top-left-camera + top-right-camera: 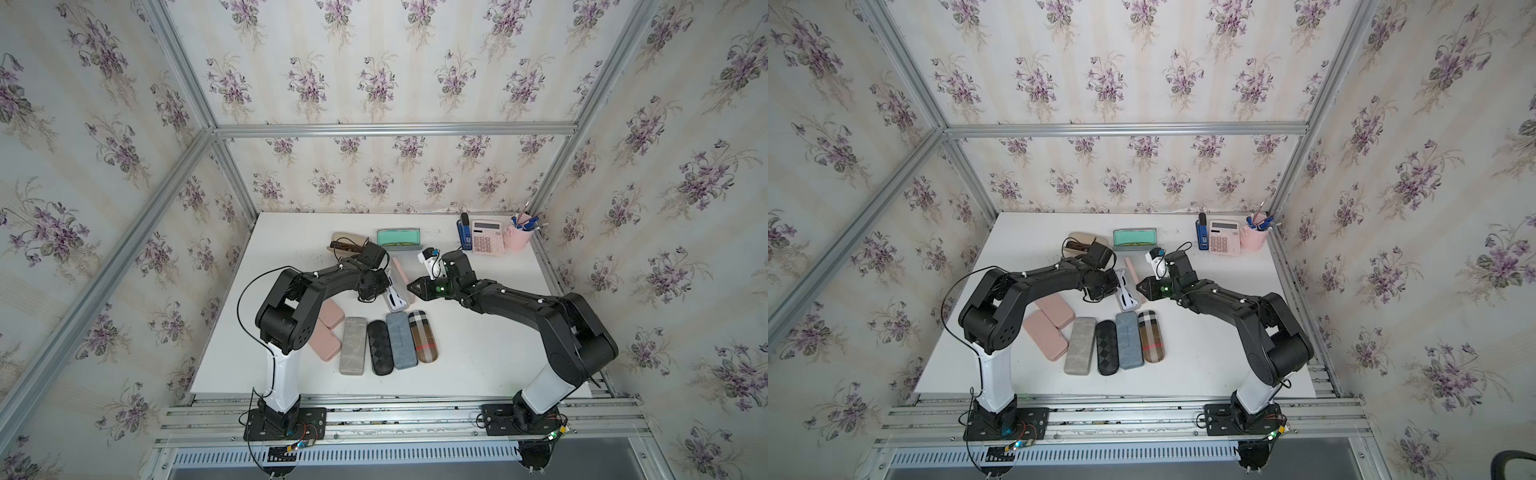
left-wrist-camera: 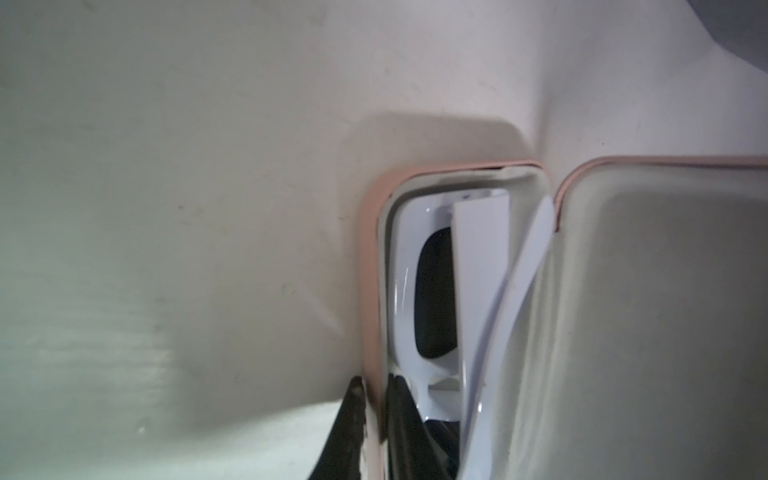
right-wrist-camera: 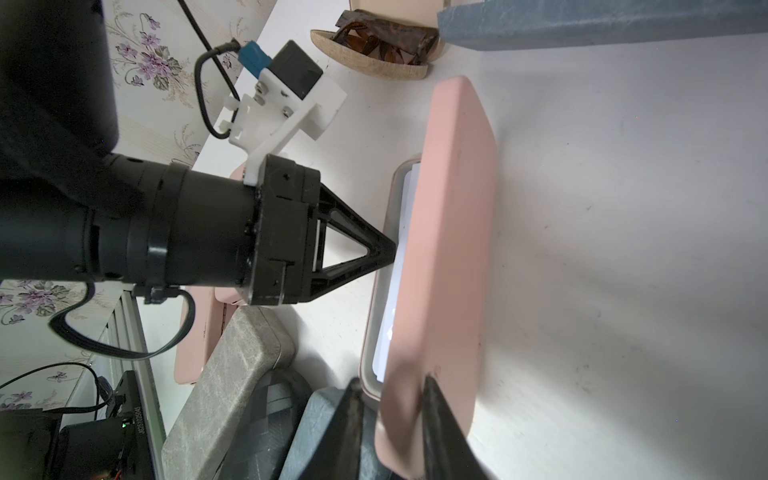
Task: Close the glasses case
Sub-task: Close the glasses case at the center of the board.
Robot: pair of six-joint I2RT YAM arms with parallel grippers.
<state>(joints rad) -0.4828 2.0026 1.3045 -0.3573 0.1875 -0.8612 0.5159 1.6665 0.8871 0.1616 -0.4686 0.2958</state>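
Left wrist: your left claw pinched shut on the open pink hard glasses case; right claw straddled its lid, grip unclear.

White table. Far right corner: pink cup w/ pens. Pink calculator just left of it, blue stapler beside that. Far centre: open green-lined case. Left of it is a tan case, open, w/ brown sunglasses inside. Near centre, a row of shut cases, L to R: pink case, 2nd pink case, grey case, black quilted case, blue-grey case, plaid case. Floral wallpaper all round.
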